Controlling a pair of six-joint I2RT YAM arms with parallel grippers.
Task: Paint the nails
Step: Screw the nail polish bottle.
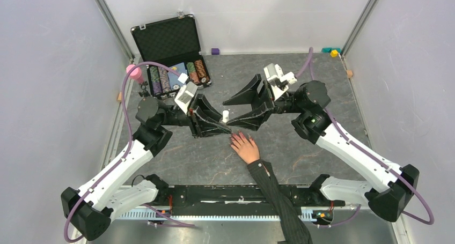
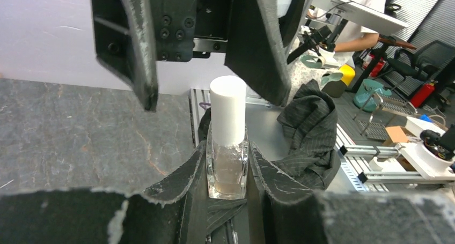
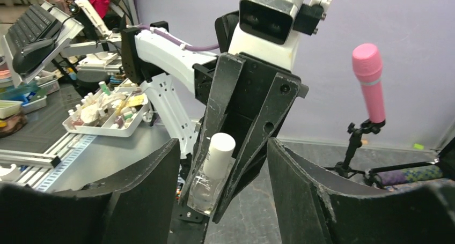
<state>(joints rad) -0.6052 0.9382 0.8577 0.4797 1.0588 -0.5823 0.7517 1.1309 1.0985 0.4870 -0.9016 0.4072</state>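
Over a dark marbled bench [image 1: 332, 94] walled in pale grey, the two claws meet tip to tip near the middle. The left claw [image 2: 228, 171] is clamped on the glass body of a small clear bottle [image 2: 227, 166] with a white cap [image 2: 228, 110], while the right claw [image 1: 229, 114] gapes wide, one finger on each side of that cap, gripping nothing. The nails [image 1: 234, 139], reddish on a pale hand [image 1: 248, 150] lying flat on the bench, sit far below the claw tips, on the side toward the arm bases.
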